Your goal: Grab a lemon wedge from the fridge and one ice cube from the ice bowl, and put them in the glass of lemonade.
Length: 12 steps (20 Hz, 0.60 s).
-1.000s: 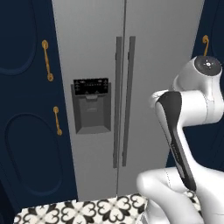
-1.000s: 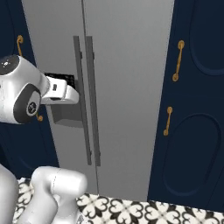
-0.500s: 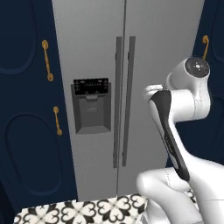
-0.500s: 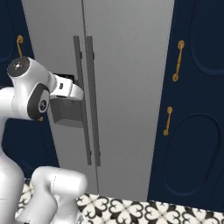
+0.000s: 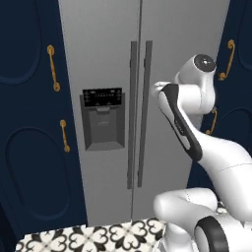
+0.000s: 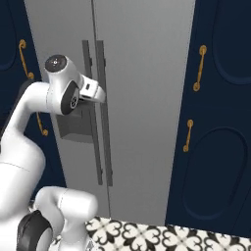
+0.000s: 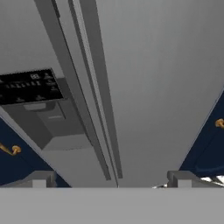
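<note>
Facing the fridge [image 5: 113, 74], both doors shut. Lemon wedge likely inside, hidden. Tool [image 7: 111, 177] wide open, holding nothing, pointed at the two long handles [image 7: 94, 96] in the middle of the doors. In the right base view, hand close to the handles [image 6: 100, 112], maybe not touching yet. Door probably big, heavy and stiff, so needs a firm, slow pull. Best spot to grab: one handle bar, around its middle, one finger on each side. Smooth bar, could slip.
</note>
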Tool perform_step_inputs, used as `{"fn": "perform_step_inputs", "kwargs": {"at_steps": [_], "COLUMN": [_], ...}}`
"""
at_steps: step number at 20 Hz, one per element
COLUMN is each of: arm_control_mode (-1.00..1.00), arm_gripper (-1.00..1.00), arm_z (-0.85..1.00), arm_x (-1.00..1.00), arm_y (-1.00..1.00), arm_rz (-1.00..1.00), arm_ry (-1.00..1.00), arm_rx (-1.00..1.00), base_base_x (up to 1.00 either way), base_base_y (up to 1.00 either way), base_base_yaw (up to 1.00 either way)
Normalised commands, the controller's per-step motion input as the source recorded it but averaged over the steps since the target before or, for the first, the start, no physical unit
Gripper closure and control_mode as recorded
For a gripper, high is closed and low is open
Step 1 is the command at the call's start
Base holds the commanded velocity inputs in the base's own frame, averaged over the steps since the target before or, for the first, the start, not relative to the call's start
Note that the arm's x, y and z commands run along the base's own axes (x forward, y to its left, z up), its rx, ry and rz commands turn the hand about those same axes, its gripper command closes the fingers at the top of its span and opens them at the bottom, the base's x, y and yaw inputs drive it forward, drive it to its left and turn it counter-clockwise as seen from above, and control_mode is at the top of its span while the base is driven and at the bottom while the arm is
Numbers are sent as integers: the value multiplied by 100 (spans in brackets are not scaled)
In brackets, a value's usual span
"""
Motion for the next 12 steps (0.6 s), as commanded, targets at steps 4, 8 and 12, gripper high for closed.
{"fn": "perform_step_inputs", "kwargs": {"at_steps": [4, 8, 12], "arm_control_mode": [-100, -100, -100], "arm_gripper": [-100, -100, -100], "arm_z": [-34, -37, -12], "arm_x": [58, 50, 43], "arm_y": [1, 1, 0], "arm_rz": [0, 0, 0], "arm_ry": [0, 0, 0], "arm_rx": [0, 0, 0], "base_base_x": [0, 0, 0], "base_base_y": [0, 0, 0], "base_base_yaw": [0, 0, 0]}}
